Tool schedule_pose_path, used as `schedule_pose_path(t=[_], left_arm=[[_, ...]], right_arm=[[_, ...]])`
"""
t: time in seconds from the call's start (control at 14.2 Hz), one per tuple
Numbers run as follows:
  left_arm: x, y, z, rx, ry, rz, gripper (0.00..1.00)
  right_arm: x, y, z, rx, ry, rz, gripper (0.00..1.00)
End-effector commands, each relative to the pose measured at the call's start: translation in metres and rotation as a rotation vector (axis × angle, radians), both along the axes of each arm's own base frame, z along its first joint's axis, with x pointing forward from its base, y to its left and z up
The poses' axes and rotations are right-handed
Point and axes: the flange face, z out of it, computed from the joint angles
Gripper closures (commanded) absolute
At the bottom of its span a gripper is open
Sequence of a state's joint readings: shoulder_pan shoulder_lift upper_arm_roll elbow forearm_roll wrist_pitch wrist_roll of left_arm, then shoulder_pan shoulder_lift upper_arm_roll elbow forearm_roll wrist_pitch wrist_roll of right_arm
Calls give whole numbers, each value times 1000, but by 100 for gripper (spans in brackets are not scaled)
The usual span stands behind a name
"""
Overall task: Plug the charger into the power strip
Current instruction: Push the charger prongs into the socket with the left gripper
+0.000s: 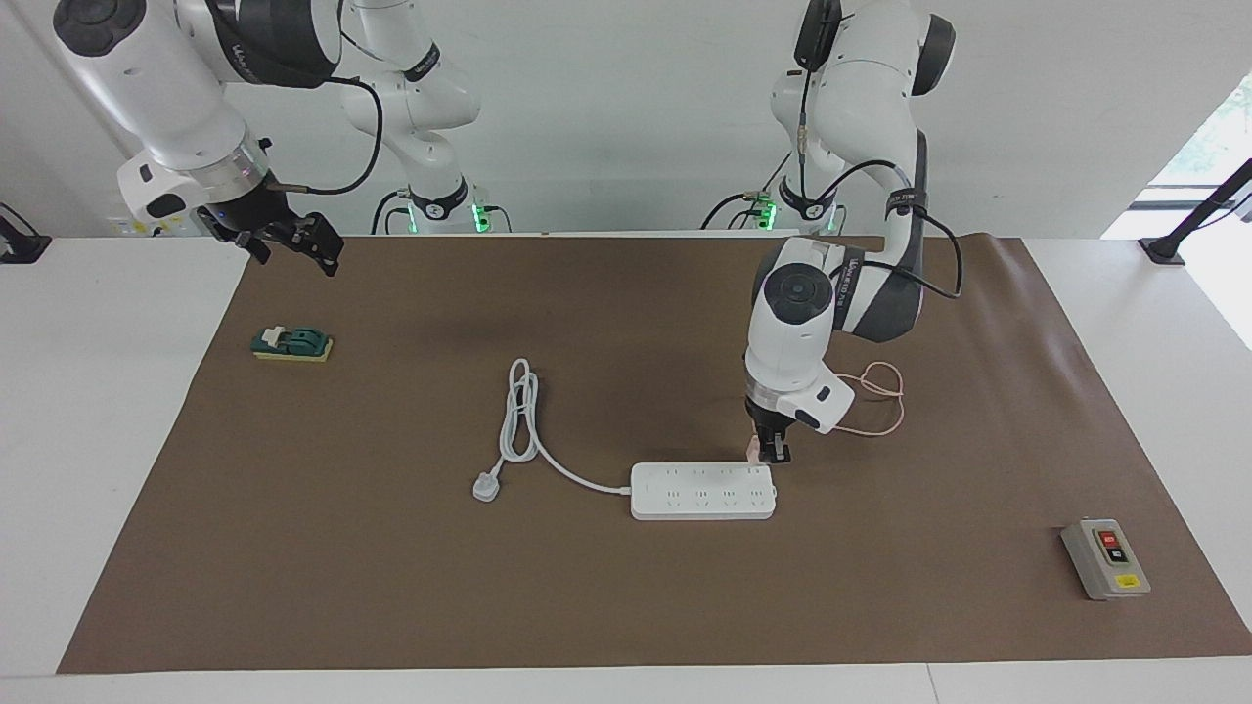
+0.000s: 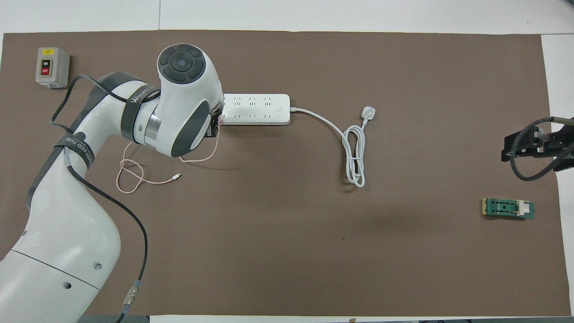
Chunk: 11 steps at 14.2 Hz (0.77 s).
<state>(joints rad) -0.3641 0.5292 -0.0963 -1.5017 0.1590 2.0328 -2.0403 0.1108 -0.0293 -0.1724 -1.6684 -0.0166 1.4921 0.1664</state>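
Note:
The power strip (image 1: 702, 491) is a long white bar lying flat mid-mat; it also shows in the overhead view (image 2: 255, 109). My left gripper (image 1: 773, 452) points down over the strip's end toward the left arm's end of the table, shut on the pale-pink charger (image 1: 751, 449). The charger hangs just above the strip's edge; I cannot tell whether it touches. In the overhead view my wrist hides most of the left gripper (image 2: 216, 126) and the charger. The thin pink cable (image 1: 883, 393) trails in loops on the mat (image 2: 134, 176). My right gripper (image 1: 293, 242) waits open in the air.
The strip's thick white cord (image 1: 526, 422) coils toward the right arm's end and ends in a three-pin plug (image 1: 486, 487). A green and yellow block (image 1: 291, 343) lies under the right gripper's side. A grey box with red and black buttons (image 1: 1105, 559) sits at the mat's corner.

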Motion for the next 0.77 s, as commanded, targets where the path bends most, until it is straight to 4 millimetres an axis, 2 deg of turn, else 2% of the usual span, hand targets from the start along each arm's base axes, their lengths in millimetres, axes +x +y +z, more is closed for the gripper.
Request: schedule_pose_path(t=[0.0, 0.14, 0.28, 0.7], left_arm=[[11, -3, 8, 19, -13, 4, 100], [15, -4, 8, 25, -5, 4, 100], [13, -12, -2, 29, 4, -7, 100], [11, -15, -5, 30, 10, -9, 100]], right_arm=[[-3, -3, 2, 20, -12, 12, 0], [-3, -3, 2, 20, -12, 12, 0], [-4, -3, 3, 20, -13, 12, 0], [-4, -3, 3, 20, -13, 12, 0]])
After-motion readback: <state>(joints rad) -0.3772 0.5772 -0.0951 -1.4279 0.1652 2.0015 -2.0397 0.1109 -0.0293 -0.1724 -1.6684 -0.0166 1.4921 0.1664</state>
